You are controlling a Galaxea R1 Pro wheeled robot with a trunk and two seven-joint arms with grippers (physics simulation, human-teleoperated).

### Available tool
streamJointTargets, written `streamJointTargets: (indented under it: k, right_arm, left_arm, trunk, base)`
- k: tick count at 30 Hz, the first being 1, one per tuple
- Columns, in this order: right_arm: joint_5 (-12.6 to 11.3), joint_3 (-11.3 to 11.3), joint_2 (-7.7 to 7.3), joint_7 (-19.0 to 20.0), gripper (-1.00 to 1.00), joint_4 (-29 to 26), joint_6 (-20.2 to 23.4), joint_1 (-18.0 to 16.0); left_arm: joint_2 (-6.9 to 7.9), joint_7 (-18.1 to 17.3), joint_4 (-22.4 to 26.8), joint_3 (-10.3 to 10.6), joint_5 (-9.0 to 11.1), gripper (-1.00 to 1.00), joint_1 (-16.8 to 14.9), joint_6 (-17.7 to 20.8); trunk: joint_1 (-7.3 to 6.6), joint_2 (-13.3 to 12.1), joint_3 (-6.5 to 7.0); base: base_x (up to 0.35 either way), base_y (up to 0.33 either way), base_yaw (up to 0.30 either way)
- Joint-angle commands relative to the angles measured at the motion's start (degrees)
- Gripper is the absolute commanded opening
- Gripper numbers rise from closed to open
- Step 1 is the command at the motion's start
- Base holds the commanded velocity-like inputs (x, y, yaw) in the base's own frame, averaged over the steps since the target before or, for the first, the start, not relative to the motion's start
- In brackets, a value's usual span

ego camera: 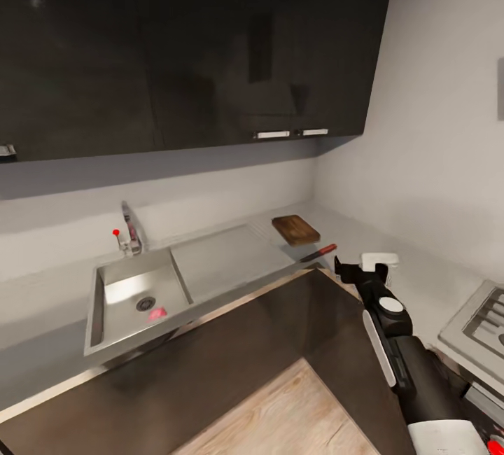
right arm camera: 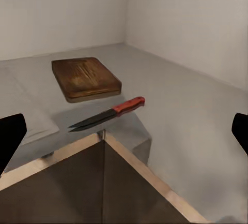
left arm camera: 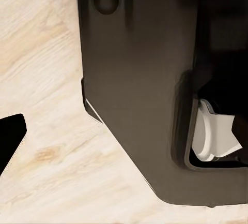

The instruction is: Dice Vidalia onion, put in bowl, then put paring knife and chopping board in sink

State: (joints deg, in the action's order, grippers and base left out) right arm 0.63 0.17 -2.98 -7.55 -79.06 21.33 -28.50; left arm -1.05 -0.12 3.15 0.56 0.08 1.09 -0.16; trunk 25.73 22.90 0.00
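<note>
The steel sink (ego camera: 105, 308) is set in the grey countertop (ego camera: 231, 259) at the left, and a small pinkish-red onion (ego camera: 157, 313) lies by its drain. The dark brown chopping board (ego camera: 295, 229) lies flat beyond the drainboard. The paring knife (ego camera: 318, 253), red-handled, rests just in front of the board. No bowl is in view on the countertop. From the right wrist, the board (right arm camera: 85, 78) and knife (right arm camera: 108, 114) lie ahead of the open right gripper (right arm camera: 124, 133), which holds nothing. My left gripper (left arm camera: 124, 141) hangs over the floor beside my base, one finger (left arm camera: 10, 136) showing.
The chrome faucet (ego camera: 131, 231) stands behind the sink. Dark upper cabinets (ego camera: 196, 49) hang above the counter. Dark lower cabinets stand beneath the counter. A stove (ego camera: 483, 329) sits at the right. Pale wood floor (ego camera: 294, 413) is below.
</note>
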Motion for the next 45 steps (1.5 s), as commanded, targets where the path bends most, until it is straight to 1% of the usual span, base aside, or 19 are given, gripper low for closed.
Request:
streamJointTargets:
  k: [1, 8, 9, 11, 13, 17, 22, 35, 45]
  right_arm:
    - [0.0, 0.1, -0.04, -0.2, 1.00, -0.1, 1.5, -0.9]
    - [0.0, 0.0, -0.01, -0.2, 1.00, 0.0, 4.4, -3.7]
    - [-0.1, 0.0, -0.03, -0.1, 1.00, 0.0, 5.4, -4.1]
    - [-0.1, 0.0, -0.02, -0.2, 1.00, 0.0, 8.9, -5.0]
    - [-0.2, 0.0, -0.01, -0.2, 1.00, 0.0, 10.8, -5.5]
    - [-0.2, -0.1, -0.01, -0.2, 1.00, 0.0, 13.1, -6.9]
    - [-0.3, 0.0, -0.01, -0.1, 1.00, 0.0, 13.6, -7.4]
    - [-0.6, 0.3, 0.16, 0.0, 1.00, 0.0, 13.7, -7.2]
    - [-0.5, 0.3, 0.16, 0.1, 1.00, 0.1, 13.7, -7.1]
  left_arm:
    - [0.00, 0.0, 0.1, 0.1, 0.0, 1.00, 0.0, 0.0]
    - [0.00, 0.0, 0.1, 0.1, 0.0, 1.00, 0.0, 0.0]
    - [0.00, 0.0, 0.1, 0.1, 0.0, 1.00, 0.0, 0.0]
    - [0.00, 0.0, 0.1, 0.1, 0.0, 1.00, 0.0, 0.0]
    - [0.00, 0.0, 0.1, 0.1, 0.0, 1.00, 0.0, 0.0]
    - [0.00, 0.0, 0.1, 0.1, 0.0, 1.00, 0.0, 0.0]
    - [0.02, 0.0, 0.1, 0.0, 0.0, 1.00, 0.0, 0.0]
    - [0.10, 0.0, 0.1, 0.1, 0.0, 1.00, 0.0, 0.0]
    - [0.17, 0.0, 0.1, 0.1, 0.0, 1.00, 0.0, 0.0]
  trunk:
    - [0.05, 0.0, 0.00]
    - [0.05, 0.0, 0.00]
    - [0.05, 0.0, 0.00]
    - [0.05, 0.0, 0.00]
    - [0.05, 0.0, 0.00]
    - [0.05, 0.0, 0.00]
    - [0.05, 0.0, 0.00]
    - [0.05, 0.0, 0.00]
    - [0.05, 0.0, 0.00]
  base:
    - [0.341, 0.000, 0.000]
    - [0.341, -0.034, 0.000]
    - [0.342, -0.075, 0.000]
    - [0.342, -0.098, 0.000]
    - [0.340, -0.114, 0.000]
    - [0.317, -0.167, 0.000]
    - [0.290, -0.208, 0.000]
    - [0.267, -0.161, 0.000]
    - [0.241, -0.013, 0.000]
